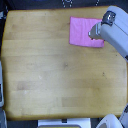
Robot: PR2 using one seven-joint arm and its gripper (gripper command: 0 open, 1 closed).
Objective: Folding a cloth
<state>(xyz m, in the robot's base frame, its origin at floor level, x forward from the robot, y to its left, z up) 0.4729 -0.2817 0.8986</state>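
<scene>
Wood of the table (pixel 55 70) lies bare across the exterior view's left and middle, its edges unblocked. Toward the far right corner rests the cloth (pixel 82 31), pink and flat. My gripper (pixel 93 34) sits at its right edge; I cannot tell how open.

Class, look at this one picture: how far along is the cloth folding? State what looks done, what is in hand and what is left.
Done: nothing certain; the cloth lies flat on the table, near the far edge toward the exterior view's right, with no clear fold line. In hand: the gripper is at the cloth's edge on the exterior view's right, though the picture is too blurred to show a grasp. Left: apparently the whole fold.
</scene>
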